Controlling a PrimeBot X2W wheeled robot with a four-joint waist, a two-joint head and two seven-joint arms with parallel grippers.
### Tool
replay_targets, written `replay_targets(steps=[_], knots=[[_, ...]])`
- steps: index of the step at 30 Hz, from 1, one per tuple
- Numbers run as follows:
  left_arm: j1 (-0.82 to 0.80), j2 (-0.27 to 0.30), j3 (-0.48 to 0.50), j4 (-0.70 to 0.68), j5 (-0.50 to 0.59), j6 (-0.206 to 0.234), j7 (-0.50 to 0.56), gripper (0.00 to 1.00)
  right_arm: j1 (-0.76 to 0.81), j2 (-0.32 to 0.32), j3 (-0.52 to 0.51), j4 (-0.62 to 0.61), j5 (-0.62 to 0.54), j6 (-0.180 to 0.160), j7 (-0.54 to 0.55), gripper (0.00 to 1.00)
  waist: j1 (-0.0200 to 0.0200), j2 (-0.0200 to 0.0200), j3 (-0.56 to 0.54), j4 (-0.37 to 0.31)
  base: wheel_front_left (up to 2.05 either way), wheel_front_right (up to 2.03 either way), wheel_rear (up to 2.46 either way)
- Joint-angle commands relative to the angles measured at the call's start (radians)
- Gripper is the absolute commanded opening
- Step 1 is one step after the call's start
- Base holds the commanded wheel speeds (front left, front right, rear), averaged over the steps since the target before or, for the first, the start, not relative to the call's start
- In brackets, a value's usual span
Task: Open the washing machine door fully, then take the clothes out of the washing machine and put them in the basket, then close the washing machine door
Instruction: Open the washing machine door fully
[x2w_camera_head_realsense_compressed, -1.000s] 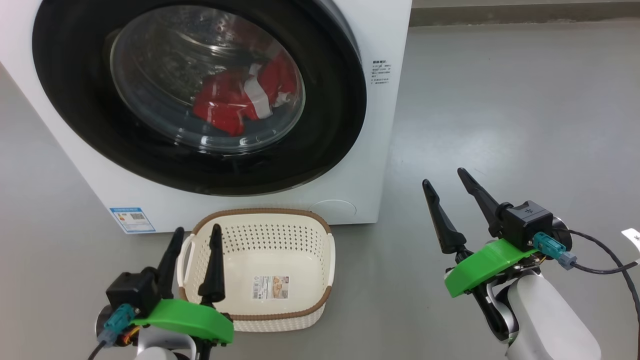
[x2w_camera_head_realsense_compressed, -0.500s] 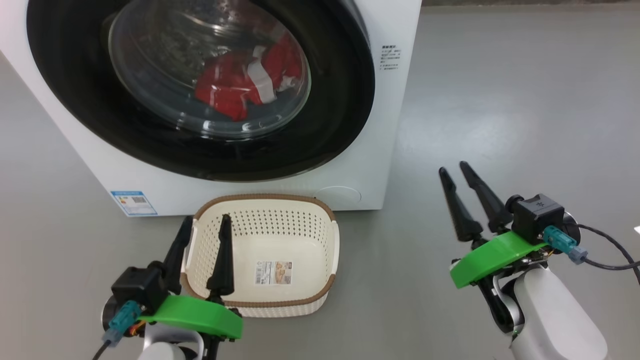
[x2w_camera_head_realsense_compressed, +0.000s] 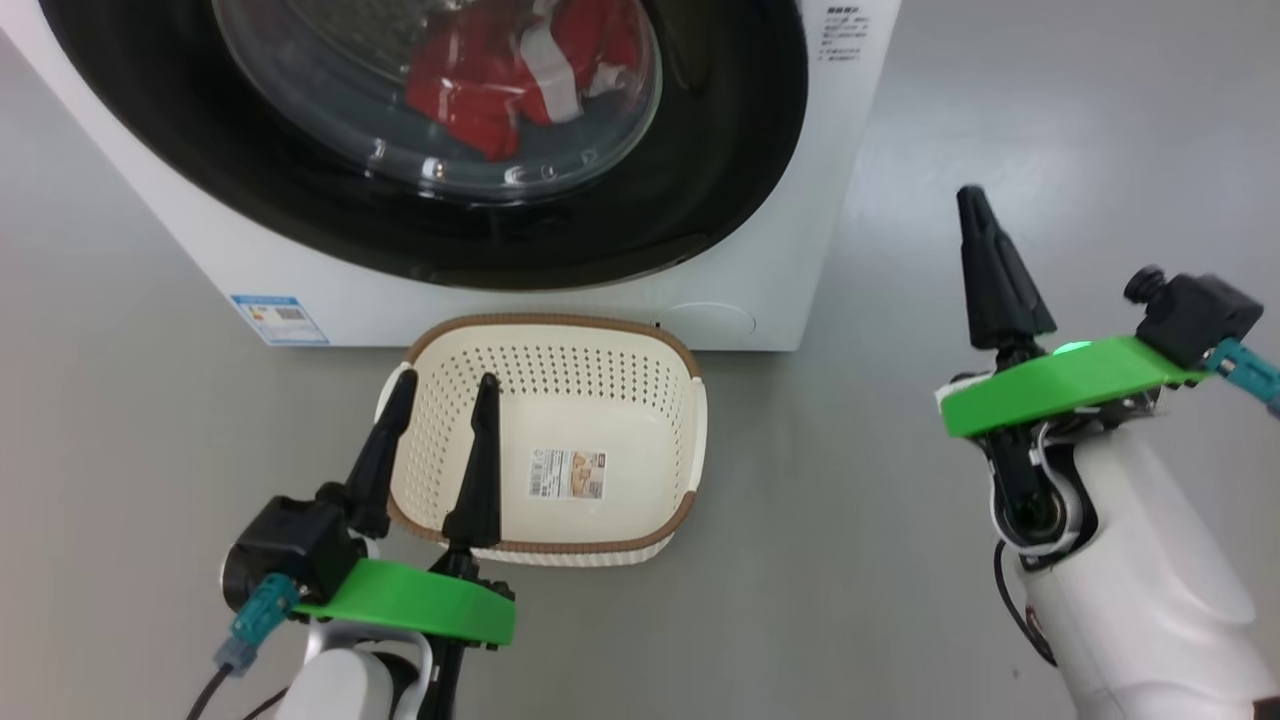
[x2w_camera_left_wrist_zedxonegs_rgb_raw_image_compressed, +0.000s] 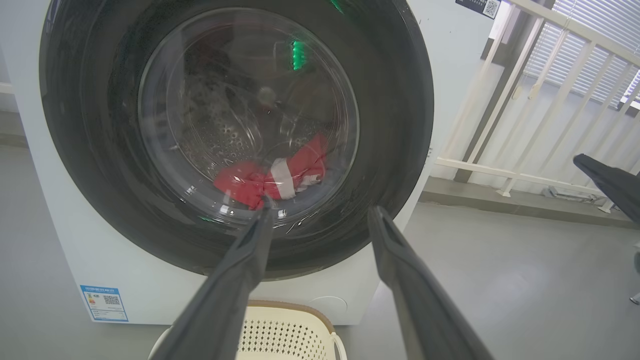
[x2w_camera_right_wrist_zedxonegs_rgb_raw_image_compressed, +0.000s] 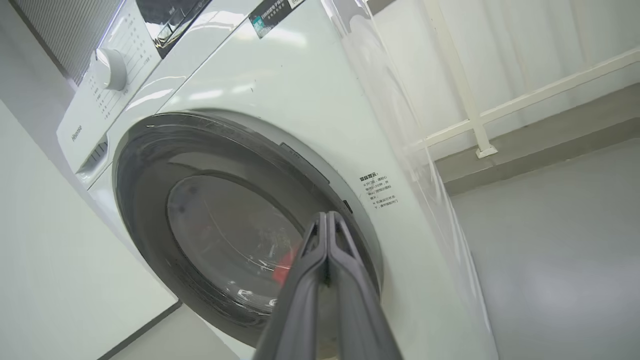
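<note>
The white washing machine (x2w_camera_head_realsense_compressed: 830, 200) stands at the top of the head view. Its black-rimmed door (x2w_camera_head_realsense_compressed: 720, 180) covers the opening; whether it is latched I cannot tell. The red and white clothes (x2w_camera_head_realsense_compressed: 480, 70) lie in the drum behind the glass, seen as clothes (x2w_camera_left_wrist_zedxonegs_rgb_raw_image_compressed: 270, 175) in the left wrist view. The cream basket (x2w_camera_head_realsense_compressed: 560, 322) sits on the floor before the machine. My left gripper (x2w_camera_head_realsense_compressed: 446, 383) is open above the basket's near left corner. My right gripper (x2w_camera_head_realsense_compressed: 972, 200) is shut on nothing, right of the machine, pointing at the door (x2w_camera_right_wrist_zedxonegs_rgb_raw_image_compressed: 150, 220).
Grey floor spreads to the right of the machine. A white railing (x2w_camera_left_wrist_zedxonegs_rgb_raw_image_compressed: 525, 175) runs behind it on the right. A blue label (x2w_camera_head_realsense_compressed: 280, 318) marks the machine's lower left front. The control knob (x2w_camera_right_wrist_zedxonegs_rgb_raw_image_compressed: 107, 70) sits on the top panel.
My right gripper has shut from open and moved forward along the machine's right side. The head camera has shifted, so the machine and basket sit higher in view. The left gripper stays open.
</note>
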Motion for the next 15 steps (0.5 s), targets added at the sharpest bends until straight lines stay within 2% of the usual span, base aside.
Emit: replay_targets(steps=[1, 10, 15], knots=[[-0.041, 0.015, 0.027, -0.034, 0.016, 0.006, -0.012, 1.00, -0.039, 0.004, 0.013, -0.020, 0.018, 0.007, -0.006, 0.00, 0.0000, 0.0000, 0.034, 0.020, 0.00, 0.00, 0.00], [-0.064, 0.017, 0.000, -0.094, 0.047, 0.008, -0.012, 1.00, -0.200, -0.060, 0.022, -0.012, 0.312, 0.007, 0.070, 0.00, 0.0000, 0.0000, 0.147, 0.037, 0.00, 0.00, 0.00], [-0.089, 0.017, -0.001, -0.098, 0.055, 0.003, -0.012, 1.00, -0.274, -0.070, 0.004, -0.001, 0.472, 0.007, 0.146, 0.00, 0.0000, 0.0000, 0.202, 0.039, 0.00, 0.00, 0.00]])
